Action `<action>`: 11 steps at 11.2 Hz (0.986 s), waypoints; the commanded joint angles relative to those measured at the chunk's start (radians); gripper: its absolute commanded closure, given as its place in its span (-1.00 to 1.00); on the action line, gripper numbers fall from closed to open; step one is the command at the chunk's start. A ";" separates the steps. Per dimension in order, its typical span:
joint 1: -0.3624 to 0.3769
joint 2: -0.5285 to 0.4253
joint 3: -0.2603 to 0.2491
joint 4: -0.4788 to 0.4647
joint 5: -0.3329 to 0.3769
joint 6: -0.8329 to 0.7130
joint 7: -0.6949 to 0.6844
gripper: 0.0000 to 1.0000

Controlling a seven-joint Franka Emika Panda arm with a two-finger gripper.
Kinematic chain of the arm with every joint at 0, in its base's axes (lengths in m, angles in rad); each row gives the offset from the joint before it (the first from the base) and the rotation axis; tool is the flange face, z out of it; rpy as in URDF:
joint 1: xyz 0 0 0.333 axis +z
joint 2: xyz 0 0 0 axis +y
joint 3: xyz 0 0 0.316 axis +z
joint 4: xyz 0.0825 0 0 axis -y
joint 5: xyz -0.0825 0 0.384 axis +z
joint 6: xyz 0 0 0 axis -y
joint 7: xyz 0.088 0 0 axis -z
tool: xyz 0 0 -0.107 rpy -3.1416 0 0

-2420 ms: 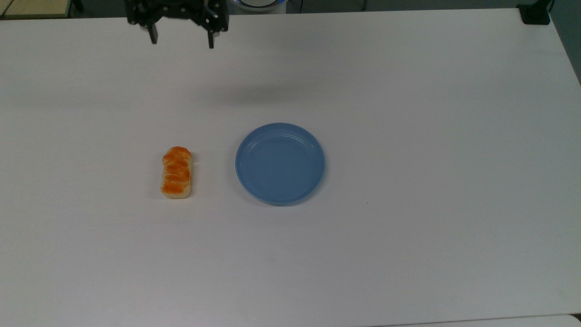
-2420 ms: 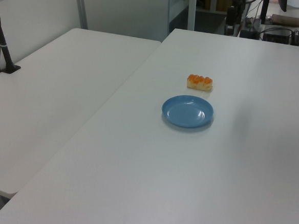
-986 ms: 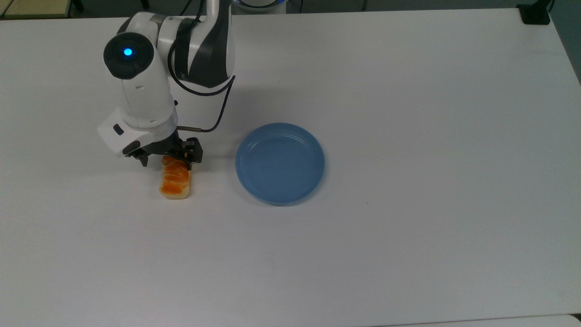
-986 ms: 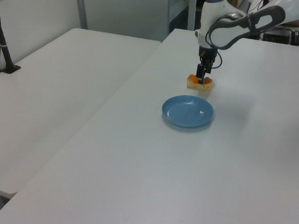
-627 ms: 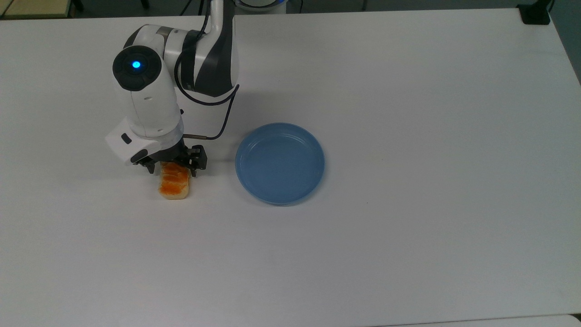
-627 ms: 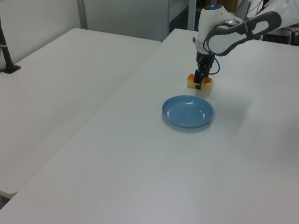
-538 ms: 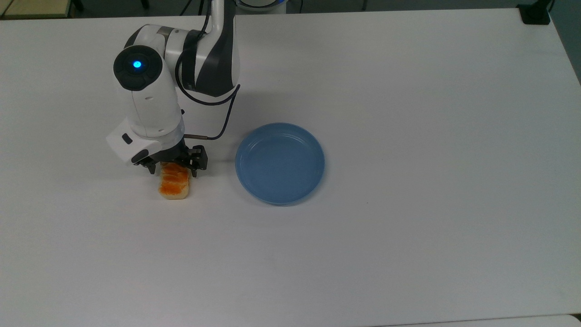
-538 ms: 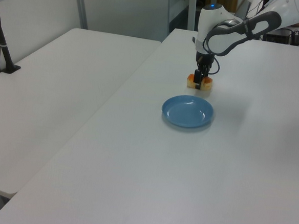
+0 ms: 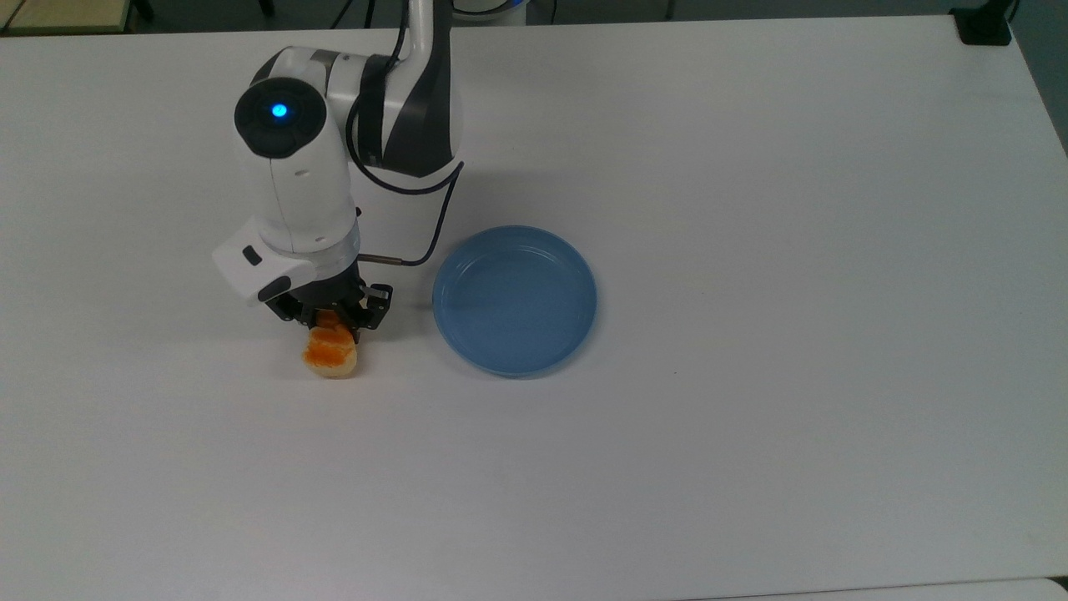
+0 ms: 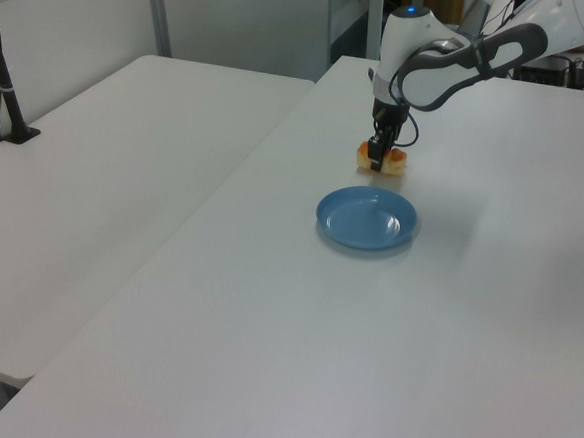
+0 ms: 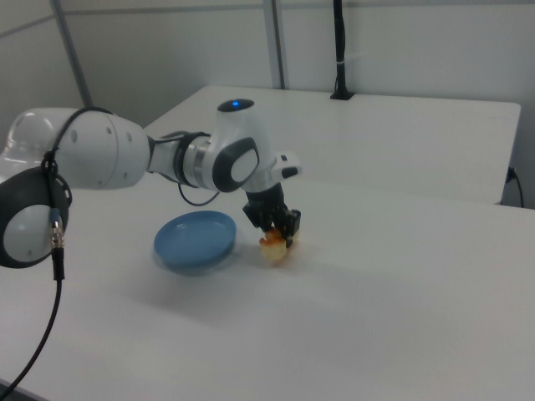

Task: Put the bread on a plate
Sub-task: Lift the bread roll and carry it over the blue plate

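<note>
The bread (image 9: pixel 330 356), a small bun with an orange-brown top and pale sides, is held between the fingers of my gripper (image 9: pixel 332 322), which is shut on it. It looks tilted and raised a little off the white table, with one end poking out below the fingers. The left view has the bread (image 10: pixel 382 157) under the gripper (image 10: pixel 379 165), just beyond the plate. In the right view the bread (image 11: pixel 274 245) hangs from the gripper (image 11: pixel 277 235). The round light-blue plate (image 9: pixel 515 300) lies empty to the top view's right of the bread; the plate (image 10: pixel 366 217) (image 11: pixel 194 240) is untouched.
The white table (image 9: pixel 751 209) stretches wide around the plate. A second white table (image 10: pixel 94 185) adjoins it on the left view's left, with a black post (image 10: pixel 5 89) clamped on. A black clamp (image 9: pixel 984 25) sits at the top view's upper right corner.
The arm came down over the bread and the gripper shut on it. In the last half second the bread shifted slightly toward the plate, tilted and rose a little.
</note>
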 commanded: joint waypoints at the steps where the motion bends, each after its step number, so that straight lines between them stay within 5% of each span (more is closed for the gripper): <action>1: 0.075 -0.113 -0.007 -0.057 0.002 -0.105 0.025 0.11; 11: 0.304 -0.064 -0.007 -0.052 0.000 -0.147 0.293 0.00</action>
